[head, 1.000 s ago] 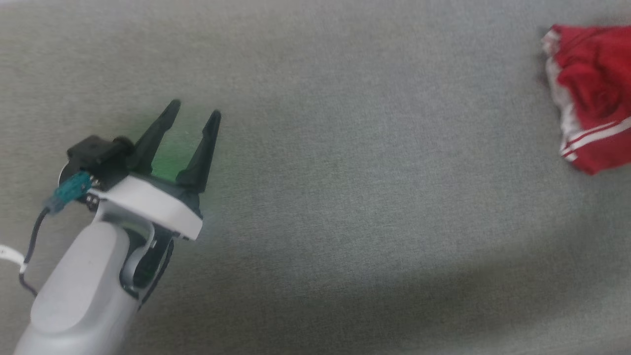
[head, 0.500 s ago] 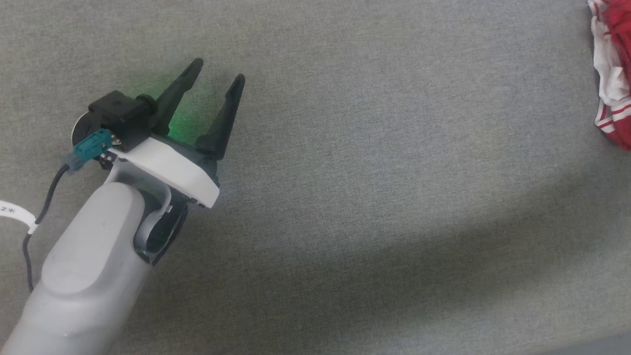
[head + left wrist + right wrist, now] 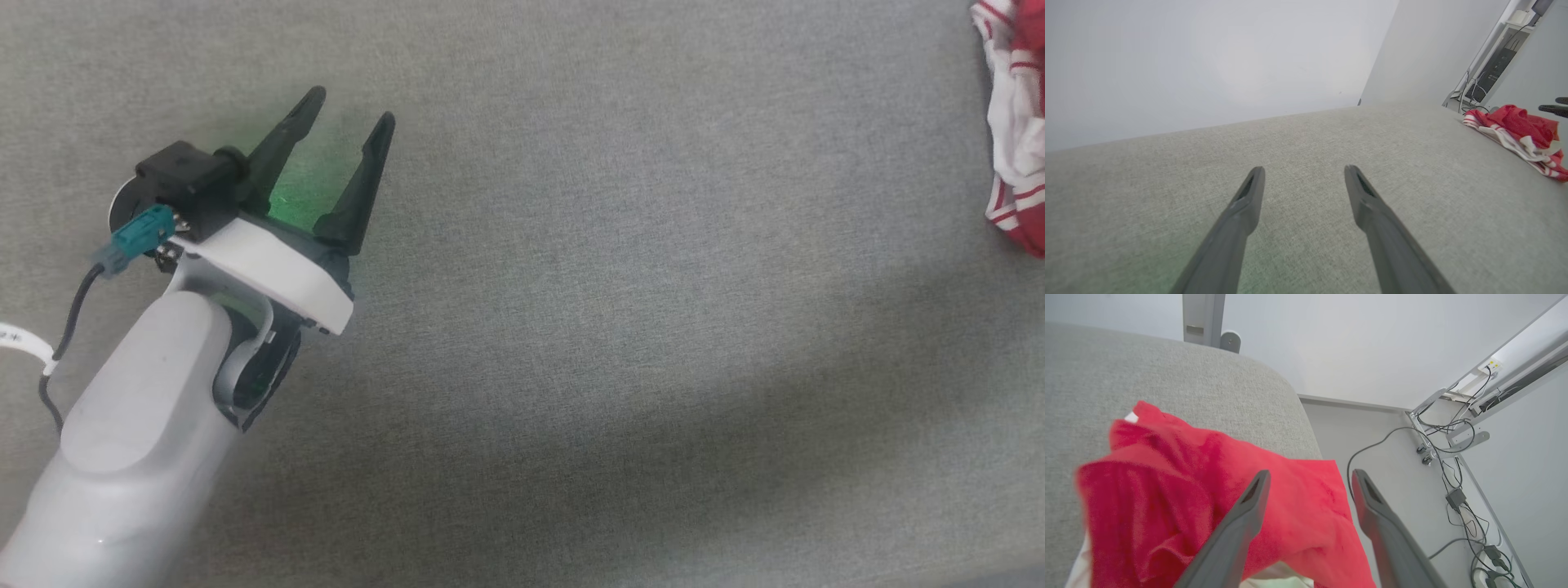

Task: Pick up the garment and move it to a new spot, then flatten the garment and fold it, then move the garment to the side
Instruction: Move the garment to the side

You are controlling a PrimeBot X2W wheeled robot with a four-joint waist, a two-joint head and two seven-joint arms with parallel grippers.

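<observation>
Our right gripper [image 3: 1310, 473] is spread wide over the crumpled garment [image 3: 1167, 490] at the grey tabletop's [image 3: 1126, 367] corner, gripping nothing. Our left gripper [image 3: 349, 108] hovers well apart, also spread and empty.

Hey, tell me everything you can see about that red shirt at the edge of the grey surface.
The garment is a soft red shirt with white parts and red-white striped trim. It is crumpled in a loose heap, neither flattened nor folded. It lies on the grey fabric surface near a rounded corner, and one red flap seems to reach past the edge. The right end effector hovers over it with fingers apart; whether they touch the cloth is unclear.
</observation>
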